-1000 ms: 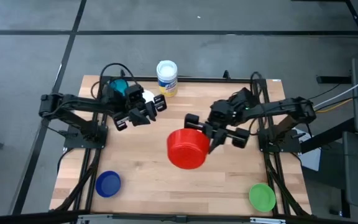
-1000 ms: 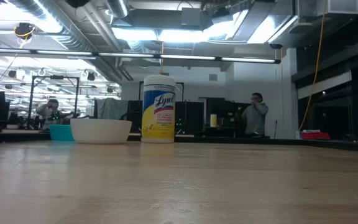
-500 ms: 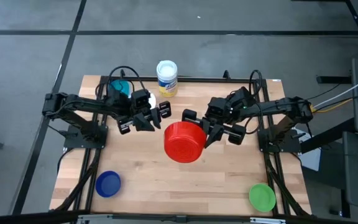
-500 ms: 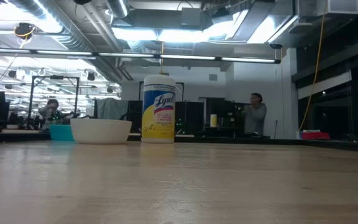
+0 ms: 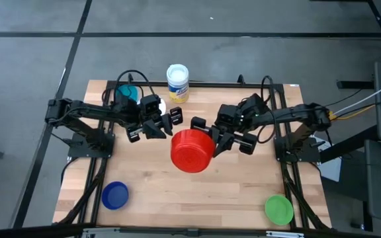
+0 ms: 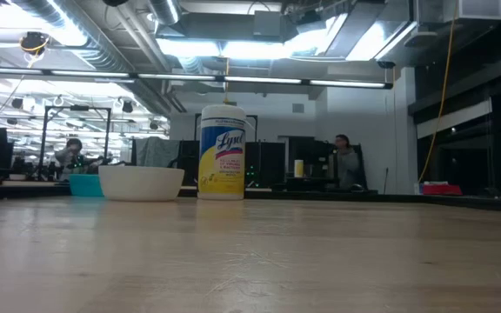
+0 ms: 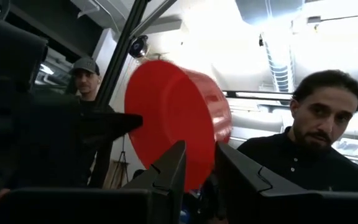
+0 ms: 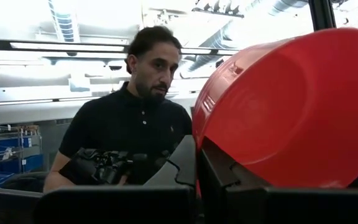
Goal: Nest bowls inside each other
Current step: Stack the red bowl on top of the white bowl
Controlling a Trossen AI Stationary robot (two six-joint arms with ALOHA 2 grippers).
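A pale wooden surface point(image 6: 250, 261) fills the lower half of the low view. At its far edge stands a white bowl point(image 6: 141, 183), upright, with a teal bowl point(image 6: 83, 184) just beside it and partly hidden behind it. Near the white bowl stands a tall Lysol wipes canister point(image 6: 222, 153) with a yellow label. Beyond, in the room, one person point(image 6: 344, 163) sits at the desks and another point(image 6: 68, 155) farther back.

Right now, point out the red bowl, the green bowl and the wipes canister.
red bowl point(image 5: 190, 151): high view, on its upturned base.
green bowl point(image 5: 279, 209): high view, middle of its inside.
wipes canister point(image 5: 177, 73): high view, on its white lid.
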